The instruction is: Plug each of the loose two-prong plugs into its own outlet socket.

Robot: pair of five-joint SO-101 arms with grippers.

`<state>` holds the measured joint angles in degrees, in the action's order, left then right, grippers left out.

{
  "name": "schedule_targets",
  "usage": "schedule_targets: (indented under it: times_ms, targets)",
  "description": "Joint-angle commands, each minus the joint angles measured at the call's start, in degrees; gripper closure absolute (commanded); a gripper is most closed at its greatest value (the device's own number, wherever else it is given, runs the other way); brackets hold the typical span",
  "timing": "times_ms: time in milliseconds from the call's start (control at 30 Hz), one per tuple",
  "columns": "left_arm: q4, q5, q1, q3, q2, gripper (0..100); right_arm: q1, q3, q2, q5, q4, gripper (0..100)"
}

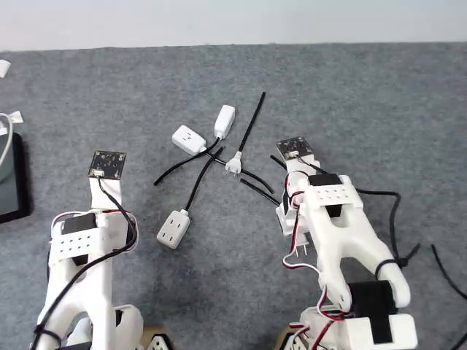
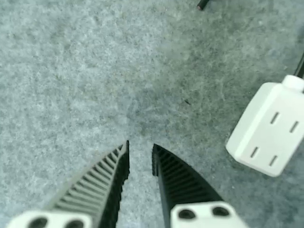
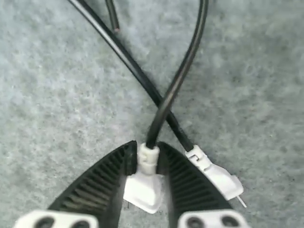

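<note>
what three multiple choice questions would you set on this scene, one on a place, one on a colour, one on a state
1. Where does the loose plug lie?
A) in a socket
B) on the carpet beside the right gripper
C) hanging off the table edge

2. What colour is the cord of the held plug?
A) red
B) white
C) black

3. How is the right gripper?
A) open and empty
B) shut on the held plug
C) shut on a socket

Answers: 1 B, its prongs are bare on the carpet next to the fingers; 2 C, a black cord leaves its white body; 3 B, both fingers press the plug's sides.
</note>
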<state>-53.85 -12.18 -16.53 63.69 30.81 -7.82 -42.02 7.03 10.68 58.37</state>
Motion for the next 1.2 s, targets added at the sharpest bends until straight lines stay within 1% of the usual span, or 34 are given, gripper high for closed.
schedule_targets:
  times_ms: [0, 133, 400, 533, 600, 667, 733, 867, 1033, 1100, 1167]
  targets:
    - [1.3, -0.5, 0.5, -0.5, 0.0, 99, 0.4, 3.2, 2.9, 1.1, 0.4, 86.8]
    - [1.3, -0.5, 0.5, -0.5, 0.0, 99, 0.4, 3.2, 2.9, 1.1, -0.6, 89.4]
    - [1.3, -0.5, 0.5, -0.5, 0.0, 99, 0.7, 3.2, 0.9, 1.4, -2.2, 89.7]
    - [1.3, -0.5, 0.5, -0.5, 0.0, 99, 0.8, 3.3, -3.0, 3.8, -3.7, 89.9]
    - [1.3, -0.5, 0.5, -0.5, 0.0, 99, 0.8, 4.4, -3.5, 3.7, -3.1, 92.6]
    - [1.1, -0.5, 0.6, -0.5, 0.0, 99, 1.0, 4.8, -3.5, 3.7, -2.7, 99.2]
    - [1.1, -0.5, 0.7, -0.5, 0.0, 99, 1.0, 4.8, -3.5, 3.8, -2.5, 98.1]
    - [0.6, -0.5, 3.1, -0.2, 0.0, 99, 2.2, 5.1, -3.3, 3.7, -1.1, 98.9]
    - [0.5, -0.5, 5.1, 0.2, 0.4, 99, 2.4, 6.2, 0.8, 3.1, 4.7, 99.0]
    - [0.6, -0.5, 6.2, 0.0, 0.4, 99, 2.2, 4.1, 3.9, 0.8, 5.0, 99.0]
    - [0.6, -0.4, 7.7, -0.5, 0.4, 99, 2.5, 1.1, 6.9, -0.8, 2.7, 99.0]
